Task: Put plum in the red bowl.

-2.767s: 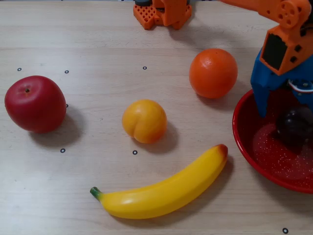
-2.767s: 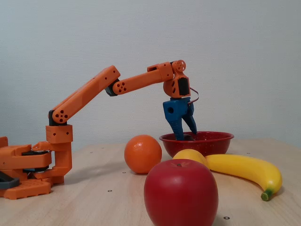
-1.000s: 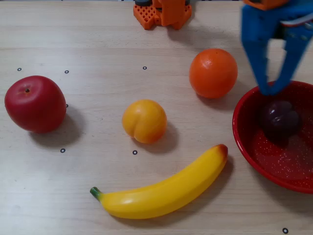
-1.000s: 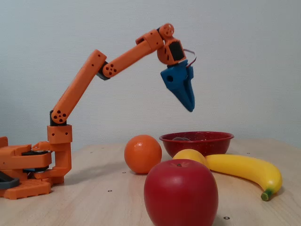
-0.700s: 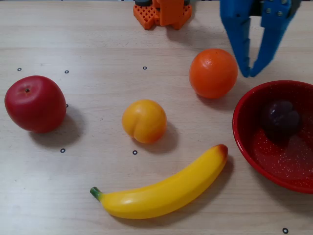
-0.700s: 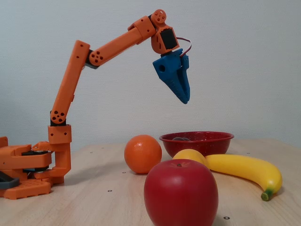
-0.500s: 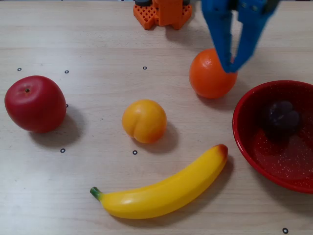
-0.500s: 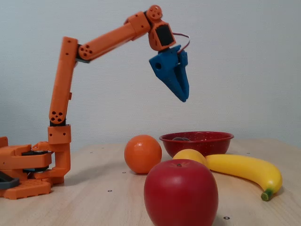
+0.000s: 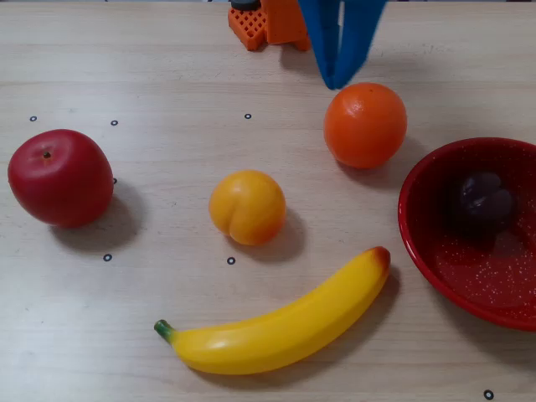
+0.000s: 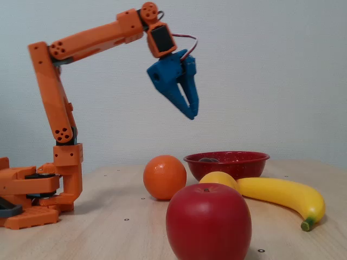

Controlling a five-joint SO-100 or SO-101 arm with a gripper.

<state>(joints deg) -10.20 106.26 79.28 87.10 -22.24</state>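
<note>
Fixed view, near to far: apple [image 10: 209,222] closest, then banana [image 10: 283,198] and orange [image 10: 164,177] on the surface [image 10: 108,227]. Behind them the red bowl [image 9: 452,251] holds only the plum [image 9: 484,199], resting against the inner wall. Plum is round; no clear long axis, crease direction not legible. Gripper [image 10: 191,114] high above the orange, empty, jaws nearly together.

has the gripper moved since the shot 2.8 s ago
Yes. In the fixed view the gripper was down inside the red bowl; now it hangs high above the table, left of the bowl and above the orange, empty.
</note>
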